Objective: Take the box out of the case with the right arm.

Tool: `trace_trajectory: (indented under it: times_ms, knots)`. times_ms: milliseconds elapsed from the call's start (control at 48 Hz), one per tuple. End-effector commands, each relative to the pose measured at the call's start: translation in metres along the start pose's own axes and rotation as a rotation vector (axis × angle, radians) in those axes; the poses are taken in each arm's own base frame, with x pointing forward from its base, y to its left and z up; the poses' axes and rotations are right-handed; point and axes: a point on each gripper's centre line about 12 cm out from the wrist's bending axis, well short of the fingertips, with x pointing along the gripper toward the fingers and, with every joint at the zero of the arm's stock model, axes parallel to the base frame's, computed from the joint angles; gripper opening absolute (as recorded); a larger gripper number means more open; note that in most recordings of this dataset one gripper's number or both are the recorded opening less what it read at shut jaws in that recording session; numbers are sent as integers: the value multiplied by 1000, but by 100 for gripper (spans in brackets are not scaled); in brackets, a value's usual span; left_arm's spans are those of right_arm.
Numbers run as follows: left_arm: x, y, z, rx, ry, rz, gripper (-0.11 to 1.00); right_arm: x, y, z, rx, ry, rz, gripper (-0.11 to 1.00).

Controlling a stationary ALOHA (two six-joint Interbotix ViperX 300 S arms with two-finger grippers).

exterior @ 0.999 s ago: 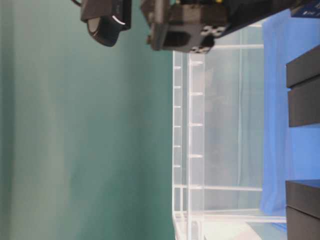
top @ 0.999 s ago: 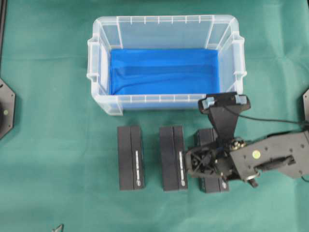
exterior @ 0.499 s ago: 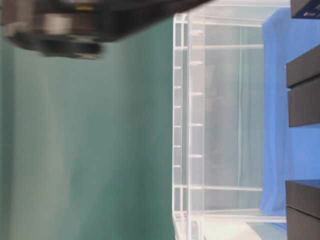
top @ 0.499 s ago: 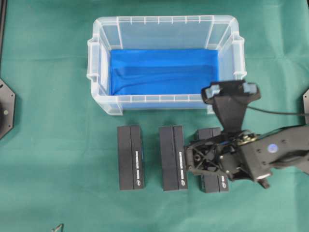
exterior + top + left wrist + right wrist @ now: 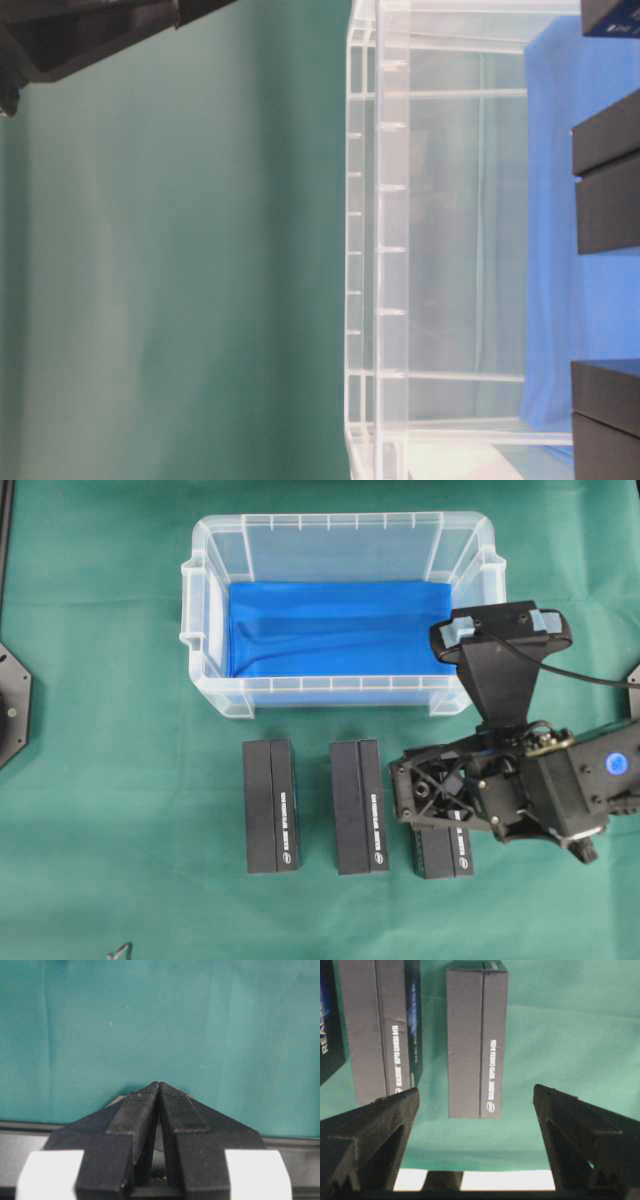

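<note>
The clear case (image 5: 203, 610) stands at the back of the green cloth, and only its blue lining (image 5: 340, 625) shows inside. Three black boxes lie side by side in front of it: left (image 5: 271, 806), middle (image 5: 360, 807) and right (image 5: 445, 851). The right box is partly covered by my right gripper (image 5: 400, 792), which hovers above it, pointing left. In the right wrist view the right gripper (image 5: 475, 1091) is open with nothing between its fingers, and boxes (image 5: 477, 1040) lie on the cloth beyond. My left gripper (image 5: 159, 1085) is shut over bare cloth.
The right wrist camera (image 5: 500, 632) hangs over the case's right front corner, with its cable running off right. In the table-level view the case wall (image 5: 400, 250) and three box ends (image 5: 605, 190) fill the right side. A dark arm part (image 5: 80, 30) sits at top left.
My right arm has drawn back to the right and risen, uncovering more of the right box. Its jaws stayed open. In the table-level view it slid away to the top left.
</note>
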Motion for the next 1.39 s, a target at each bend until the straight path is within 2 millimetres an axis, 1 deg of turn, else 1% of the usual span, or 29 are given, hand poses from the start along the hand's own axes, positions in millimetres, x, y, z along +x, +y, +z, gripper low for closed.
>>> trace_trajectory:
  times_ms: [0,250,416,604,728,832,1103,1228,1374]
  knots:
    - [-3,0,3,-2,-9,1,0,-16,-8,6,6,14,35,88]
    - [-3,0,3,-2,-9,1,0,-13,-37,7,14,32,38,88]
    - [-3,0,3,-2,-9,1,0,-11,-67,9,30,29,28,88]
    - [-3,0,3,-2,-10,3,0,-11,-106,12,64,35,28,88]
    - [-3,0,3,-2,-10,3,0,-12,-123,13,82,43,37,88]
    - [-2,0,2,-1,-8,3,0,-12,-129,15,80,41,36,87]
    - [-2,0,3,0,-9,1,0,-11,-127,21,84,30,38,87]
    - [-2,0,2,0,-8,1,0,-8,-125,34,77,12,37,87]
    - [-2,0,2,0,-8,3,0,-3,-124,62,52,-1,33,87]
